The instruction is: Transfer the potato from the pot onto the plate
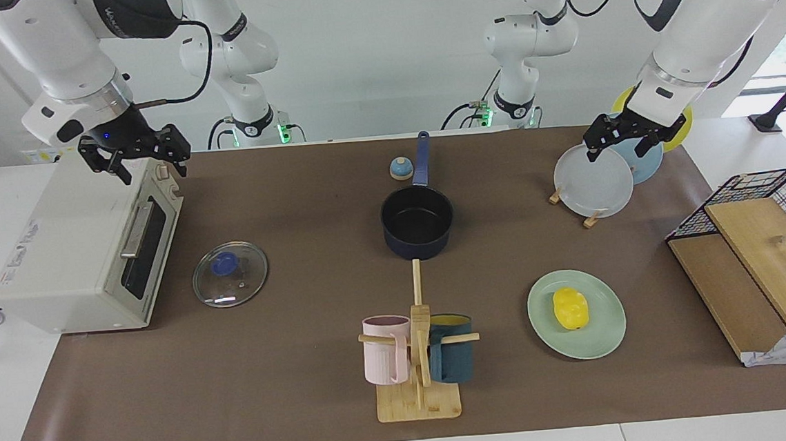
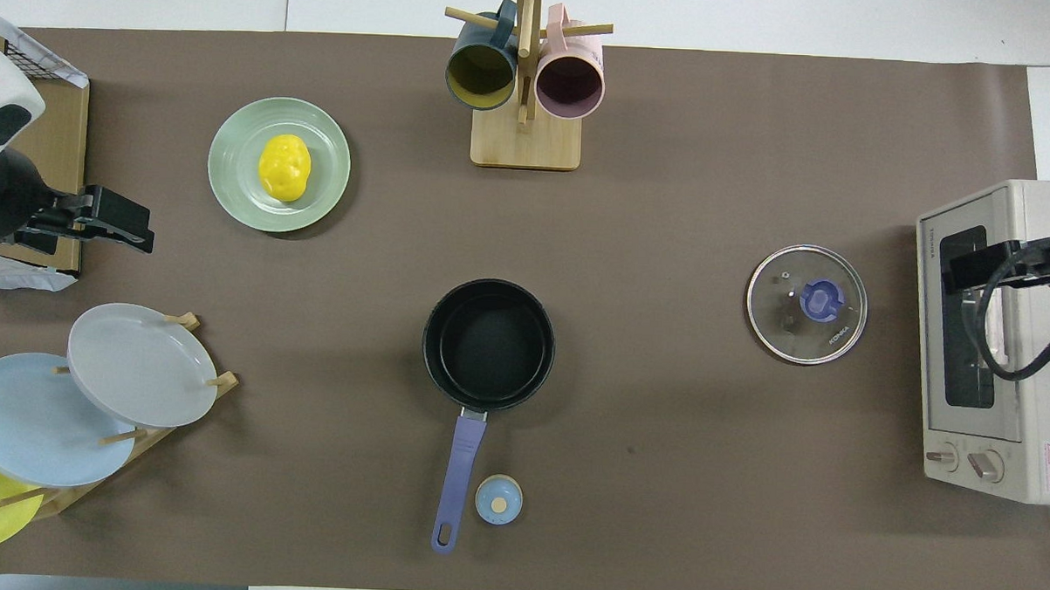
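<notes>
Already on my pale green plate [image 1: 601,334], low and right of centre in the facing view, lies the yellow potato [image 1: 571,308] — resting a little off the plate's middle. My navy pot [image 1: 418,221] stands at mid-frame with its black inside bare, its blue handle [image 1: 421,159] pointing up the frame toward my bases.

My left gripper [image 1: 624,136], at the upper right of the facing view, hangs over the rack of upright plates [image 1: 594,182] and has hold of nothing; its fingers are spread wide. My right gripper [image 1: 134,155], at the upper left, hovers over the top of the toaster oven [image 1: 84,249] — fingers parted, nothing between them.

Elsewhere in the frame: 1 glass lid [image 1: 230,274] lying flat beside the oven, 2 mugs [image 1: 388,349] hanging on a wooden stand at bottom centre, and a small blue bell [image 1: 400,169] beside the pot's handle.
</notes>
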`<state>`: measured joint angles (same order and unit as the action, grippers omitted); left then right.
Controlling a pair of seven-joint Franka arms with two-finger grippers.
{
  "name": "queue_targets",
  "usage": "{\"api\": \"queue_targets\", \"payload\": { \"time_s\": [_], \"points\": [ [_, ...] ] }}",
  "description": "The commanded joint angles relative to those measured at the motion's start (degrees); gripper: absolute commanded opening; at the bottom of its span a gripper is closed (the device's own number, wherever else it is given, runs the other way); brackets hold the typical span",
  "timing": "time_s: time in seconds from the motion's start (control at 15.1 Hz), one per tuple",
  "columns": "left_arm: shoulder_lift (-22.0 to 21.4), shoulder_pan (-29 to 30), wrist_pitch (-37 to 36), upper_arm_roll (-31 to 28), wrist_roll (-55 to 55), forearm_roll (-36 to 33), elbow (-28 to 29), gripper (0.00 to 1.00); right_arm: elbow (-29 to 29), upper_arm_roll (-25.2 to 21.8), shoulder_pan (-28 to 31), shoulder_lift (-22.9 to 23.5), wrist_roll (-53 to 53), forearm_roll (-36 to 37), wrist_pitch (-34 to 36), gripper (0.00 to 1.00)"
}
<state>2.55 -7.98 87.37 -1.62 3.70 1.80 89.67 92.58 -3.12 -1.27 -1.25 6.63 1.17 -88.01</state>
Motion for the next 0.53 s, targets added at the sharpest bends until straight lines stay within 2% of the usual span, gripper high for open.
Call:
{"api": "queue_targets", "payload": {
  "time_s": [0.0, 0.46],
  "points": [
    [-0.5, -0.3, 4.0, -0.3, 0.3, -0.5, 1.0, 1.00, 0.7, 0.3, 0.2, -0.3, -0.7, -0.5, -0.8, 1.00],
    [-0.5, -0.3, 5.1, -0.4, -0.2, -0.5, 1.4, 1.00, 0.7, 0.3, 0.2, -0.3, -0.7, -0.5, -0.8, 1.00]
  ]
}}
